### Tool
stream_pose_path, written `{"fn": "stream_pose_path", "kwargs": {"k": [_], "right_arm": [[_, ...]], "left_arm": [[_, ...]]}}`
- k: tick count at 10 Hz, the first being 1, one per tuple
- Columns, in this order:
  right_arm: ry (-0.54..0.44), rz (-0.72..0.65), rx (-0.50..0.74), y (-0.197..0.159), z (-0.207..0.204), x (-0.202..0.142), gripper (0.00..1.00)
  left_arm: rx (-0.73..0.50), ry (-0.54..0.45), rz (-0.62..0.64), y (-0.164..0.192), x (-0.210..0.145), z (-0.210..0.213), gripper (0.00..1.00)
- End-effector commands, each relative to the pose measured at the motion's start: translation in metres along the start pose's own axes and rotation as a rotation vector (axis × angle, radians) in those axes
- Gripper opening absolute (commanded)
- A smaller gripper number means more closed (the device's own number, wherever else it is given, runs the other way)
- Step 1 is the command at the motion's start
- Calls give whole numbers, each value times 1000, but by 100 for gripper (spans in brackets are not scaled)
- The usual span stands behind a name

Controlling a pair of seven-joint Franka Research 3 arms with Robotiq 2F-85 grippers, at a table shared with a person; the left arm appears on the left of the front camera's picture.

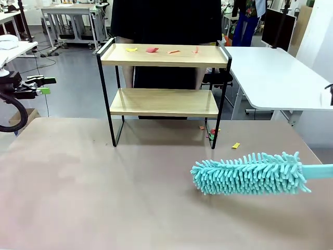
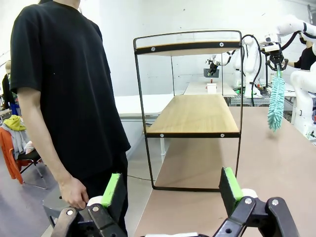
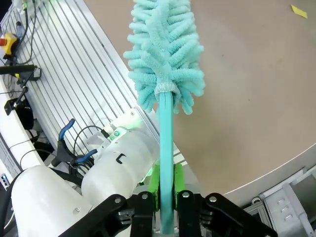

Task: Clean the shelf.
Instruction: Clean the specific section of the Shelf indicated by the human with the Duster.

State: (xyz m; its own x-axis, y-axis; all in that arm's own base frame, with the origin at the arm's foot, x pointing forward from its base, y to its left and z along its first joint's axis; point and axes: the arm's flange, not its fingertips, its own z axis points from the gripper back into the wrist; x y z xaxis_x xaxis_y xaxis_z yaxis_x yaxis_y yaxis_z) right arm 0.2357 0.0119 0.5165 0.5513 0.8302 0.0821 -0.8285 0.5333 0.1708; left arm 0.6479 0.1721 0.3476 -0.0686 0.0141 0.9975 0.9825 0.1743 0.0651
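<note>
My right gripper (image 3: 166,183) grips the duster (image 1: 250,174) at 4 o'clock; the left gripper (image 2: 170,190) stands wide open, empty. The shelf (image 1: 164,57) is at 12 o'clock, scraps (image 1: 152,50) on top. Next, I think, the duster must rise there.

bright, even indoor light from above. the shelf (image 1: 164,102) lays a faint shadow on the brown table (image 1: 104,182), and the turquoise duster (image 1: 250,174) a soft, darker one under its head. the front view is sharp. the left wrist view bows straight lines near its edges, and its white wall (image 2: 118,49) is washed out.
</note>
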Motion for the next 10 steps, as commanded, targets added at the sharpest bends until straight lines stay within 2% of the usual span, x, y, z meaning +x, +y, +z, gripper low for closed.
{"fn": "stream_pose_path", "kwargs": {"k": [1, 10], "right_arm": [[-1, -9, -1, 2, 0, 3, 13], [-1, -9, -1, 2, 0, 3, 13]], "left_arm": [[-2, 1, -12, -3, 2, 0, 100], [-2, 1, -12, -3, 2, 0, 100]]}}
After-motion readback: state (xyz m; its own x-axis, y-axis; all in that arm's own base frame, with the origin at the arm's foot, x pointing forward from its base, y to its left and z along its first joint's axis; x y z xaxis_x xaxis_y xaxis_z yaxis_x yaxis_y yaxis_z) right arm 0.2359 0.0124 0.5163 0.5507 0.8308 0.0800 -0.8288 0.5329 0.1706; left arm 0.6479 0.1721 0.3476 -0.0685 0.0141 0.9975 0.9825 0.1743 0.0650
